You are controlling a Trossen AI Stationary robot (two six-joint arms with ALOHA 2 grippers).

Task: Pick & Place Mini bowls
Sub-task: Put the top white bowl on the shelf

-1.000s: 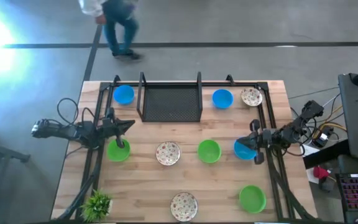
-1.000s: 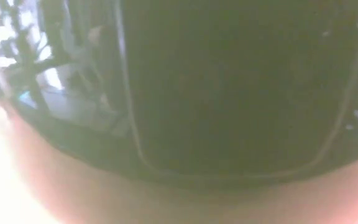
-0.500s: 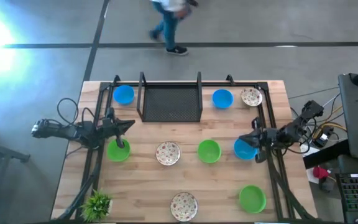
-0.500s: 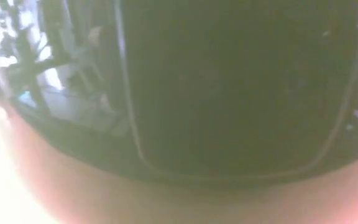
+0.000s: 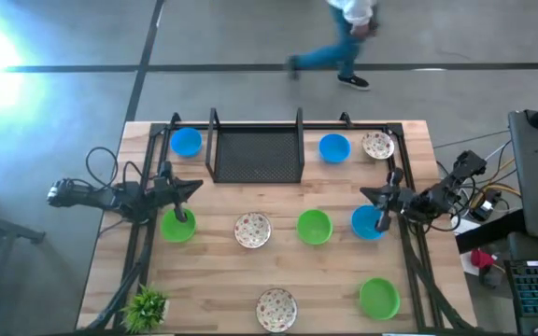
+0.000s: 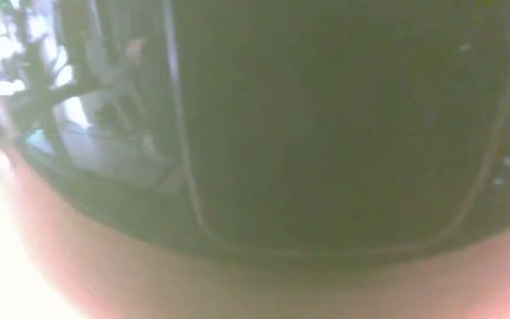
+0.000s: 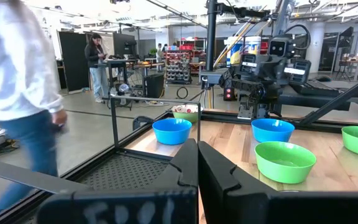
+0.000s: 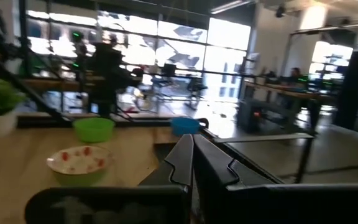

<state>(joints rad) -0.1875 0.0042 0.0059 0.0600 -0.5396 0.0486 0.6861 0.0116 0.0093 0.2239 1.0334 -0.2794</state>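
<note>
Nine mini bowls rest on their bases on the wooden table: blue ones [image 5: 186, 142] [image 5: 334, 147] [image 5: 367, 223], green ones [image 5: 177, 227] [image 5: 314, 227] [image 5: 379, 298], and speckled white ones [image 5: 377, 145] [image 5: 252, 231] [image 5: 276, 308]. My left gripper [image 5: 194, 187] hovers shut at the table's left side, just beyond a green bowl, its fingers [image 7: 188, 163] closed together. My right gripper [image 5: 366, 194] hovers shut at the right side, above the far rim of a blue bowl, with its fingers [image 8: 184, 155] together. Neither holds anything. The low view is blocked by something dark.
A black wire-mesh tray [image 5: 257, 149] stands at the middle of the far edge. A small potted plant [image 5: 146, 305] sits at the near left corner. A black frame [image 5: 153, 149] runs around the table. A person [image 5: 344, 37] walks on the floor beyond the far edge.
My right gripper has turned and rolled at the wrist while moving toward the far rim of the blue bowl, still shut. The person beyond the far edge has walked from left to right. No bowl has moved.
</note>
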